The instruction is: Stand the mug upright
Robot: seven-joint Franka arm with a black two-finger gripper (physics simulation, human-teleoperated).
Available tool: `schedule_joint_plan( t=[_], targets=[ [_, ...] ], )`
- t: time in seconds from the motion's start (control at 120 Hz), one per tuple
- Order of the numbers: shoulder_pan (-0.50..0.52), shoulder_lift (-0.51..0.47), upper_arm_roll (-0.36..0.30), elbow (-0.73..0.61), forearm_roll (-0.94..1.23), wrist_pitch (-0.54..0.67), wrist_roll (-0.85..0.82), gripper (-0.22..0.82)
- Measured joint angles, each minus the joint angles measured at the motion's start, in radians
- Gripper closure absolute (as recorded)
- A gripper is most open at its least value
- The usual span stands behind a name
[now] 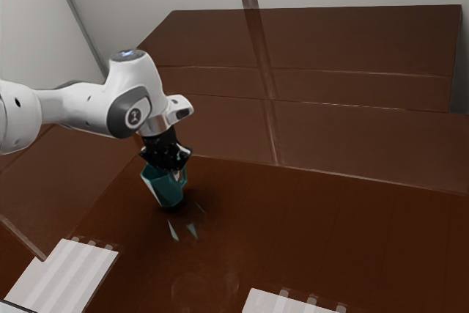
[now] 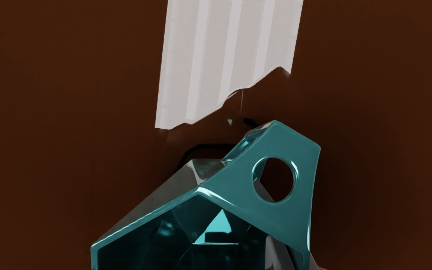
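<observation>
Seems to have the mug (image 1: 163, 190) pinched by its wall in the tool (image 1: 176, 174). Could swivel from that one-sided grip, or topple onto the counter (image 1: 308, 232) if released tilted.

White arm (image 1: 69, 110) with black jaws (image 1: 176, 174)
Rounded casing (image 1: 135, 77), grey joint cap (image 1: 121, 113), round badge (image 1: 134, 116), bluish mark (image 1: 127, 54) on top.
</observation>
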Motion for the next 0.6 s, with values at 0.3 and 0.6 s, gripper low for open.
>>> schedule_joint_plan(
  t=[0.3, 0.6],
  targets=[
    [0.005, 0.052, -0.024, 0.0, 0.002, 0.037, -0.1, 0.79],
    [-0.004, 0.027, -0.037, 0.002, 0.003, 0.037, -0.16, 0.35]
  ],
)
